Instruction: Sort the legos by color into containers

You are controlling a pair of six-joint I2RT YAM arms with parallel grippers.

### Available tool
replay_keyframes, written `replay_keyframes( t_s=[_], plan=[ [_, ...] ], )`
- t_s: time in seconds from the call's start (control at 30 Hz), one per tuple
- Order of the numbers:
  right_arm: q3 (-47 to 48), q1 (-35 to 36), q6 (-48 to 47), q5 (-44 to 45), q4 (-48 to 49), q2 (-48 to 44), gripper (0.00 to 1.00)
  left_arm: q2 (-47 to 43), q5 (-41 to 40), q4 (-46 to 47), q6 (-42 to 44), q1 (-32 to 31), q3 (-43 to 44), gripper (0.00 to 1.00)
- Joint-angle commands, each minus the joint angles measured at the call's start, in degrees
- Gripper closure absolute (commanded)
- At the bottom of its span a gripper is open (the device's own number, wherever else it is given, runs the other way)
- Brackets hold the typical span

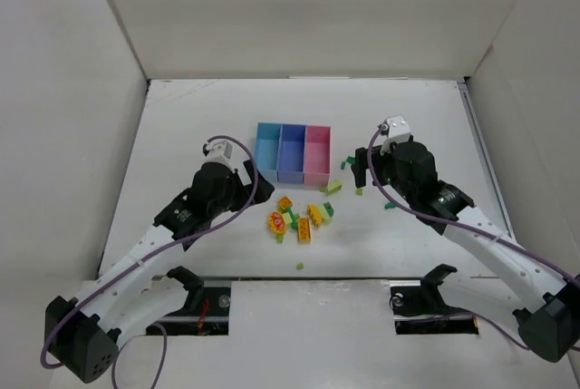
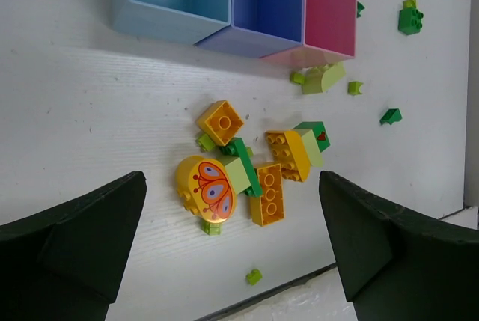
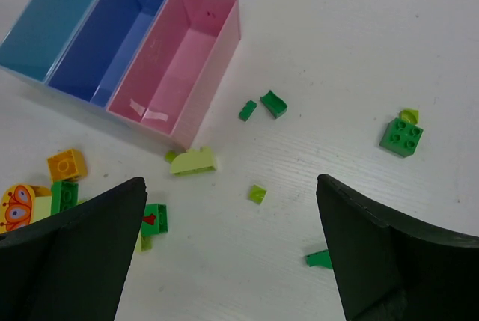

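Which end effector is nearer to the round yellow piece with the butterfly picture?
Left. The left end effector hovers close, left of the round yellow piece; the right end effector is farther, right of the pink bin, across the brick cluster.

Table (image 1: 181,135): white, flat, matte; a faint lengthwise grain shows in both wrist views.

Enclosure: three plain white panels stand around it. Back wall (image 1: 308,8) meets the table's far edge in a straight line. Left wall (image 1: 54,117) and right wall (image 1: 535,90) run along the sides towards the camera.

Grey strip (image 1: 478,149) lies along the table's right edge, at the foot of the right wall.

Dark seam (image 1: 308,278) crosses the near edge; a white board (image 1: 308,325) lies on the near side of it.
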Motion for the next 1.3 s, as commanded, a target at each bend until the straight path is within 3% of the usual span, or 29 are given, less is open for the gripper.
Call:
replay_keyframes(
  t_s=[0.0, 0.2, 0.4, 0.5, 0.53, 0.67, 0.93, 1.27],
  plan=[
    [3.2, 0.8, 3.1, 2.3, 0.2, -0.2, 0.00, -0.2, 1.1, 0.0, -0.9, -0.6, -1.3, 0.00],
    [2.6, 0.8, -1.3, -2.0, 0.2, -0.2, 0.00, 0.4, 1.9, -3.0, -6.2, -1.1, -4.4, 0.00],
    [1.5, 0.8, -0.4, 1.8, -0.4, -1.6, 0.00, 2.7, 2.7, -6.0, -13.4, -1.1, -4.4, 0.00],
    [-0.6, 0.8, -0.7, 2.5, -0.4, -4.1, 0.00, 3.2, 5.3, 0.8, -10.0, -5.1, -5.5, 0.19],
    [-0.6, 0.8, -0.7, 2.5, 0.2, -4.1, 0.00, 3.2, 4.5, 0.8, -10.0, -5.1, -5.5, 0.19],
    [-1.3, 0.8, -5.2, -1.3, 0.2, -4.7, 0.00, 7.3, -4.4, -2.0, -5.7, -12.9, -3.1, 0.00],
    [-1.9, 0.8, -5.7, -2.3, 0.7, -4.2, 0.00, 19.4, -10.2, -8.1, -4.5, -14.9, 1.8, 0.00],
    [-1.9, 0.8, -6.3, -1.7, 1.2, -3.1, 0.00, 25.8, -10.0, -5.0, 0.5, -18.7, 4.8, 0.07]
  ],
)
